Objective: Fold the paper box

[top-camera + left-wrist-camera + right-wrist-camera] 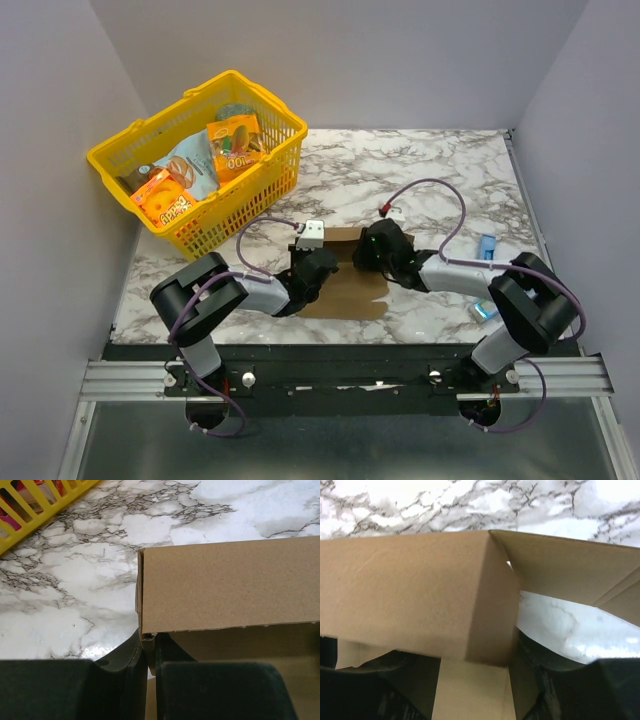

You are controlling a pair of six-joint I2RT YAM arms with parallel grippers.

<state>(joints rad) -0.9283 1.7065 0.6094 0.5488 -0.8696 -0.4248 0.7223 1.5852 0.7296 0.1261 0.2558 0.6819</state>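
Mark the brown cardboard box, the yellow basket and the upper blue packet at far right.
brown cardboard paper box (pixel 345 292): top view, bare flat panel.
yellow plastic basket (pixel 240 200): top view, near mesh wall.
small blue packet (pixel 487 246): top view, its middle.

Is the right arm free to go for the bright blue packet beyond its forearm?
Probably yes: the blue packet lies in the open beside that arm, nothing over it. The right hand must first back off the paper box.

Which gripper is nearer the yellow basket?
Left. The left gripper is at the paper box's left end, close by the yellow basket; the right gripper is at the box's right side, farther away.
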